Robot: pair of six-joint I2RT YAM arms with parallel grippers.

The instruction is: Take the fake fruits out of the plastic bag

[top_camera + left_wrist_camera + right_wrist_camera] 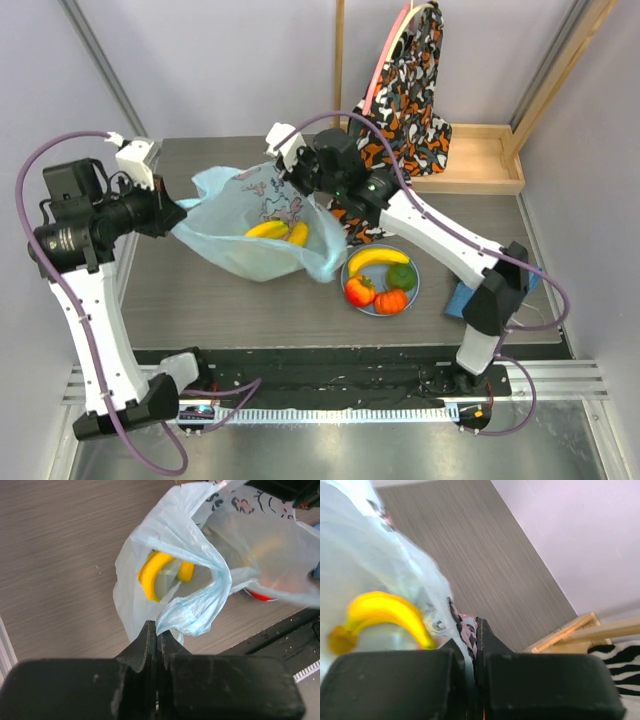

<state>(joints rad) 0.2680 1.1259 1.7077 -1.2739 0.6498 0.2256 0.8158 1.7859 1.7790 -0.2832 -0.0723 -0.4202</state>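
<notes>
Most of the job looks done: a pale-blue plate (416, 288) just right of the plastic bag (240, 250) holds a single banana (378, 260), a green fruit (402, 276), a red fruit (360, 290) and an orange fruit (391, 300). What is left, as far as I can see, is a yellow banana bunch (280, 232) lying inside the bag, which sags between the two arms over the table (200, 310). The bag is thin, see-through light blue with pink cartoon prints, crumpled and pulled open. The left gripper (157, 630) is pinched tight on a bunched fold at the bag's left edge. The right gripper (469, 640) is clamped on the printed rim at the far side.
</notes>
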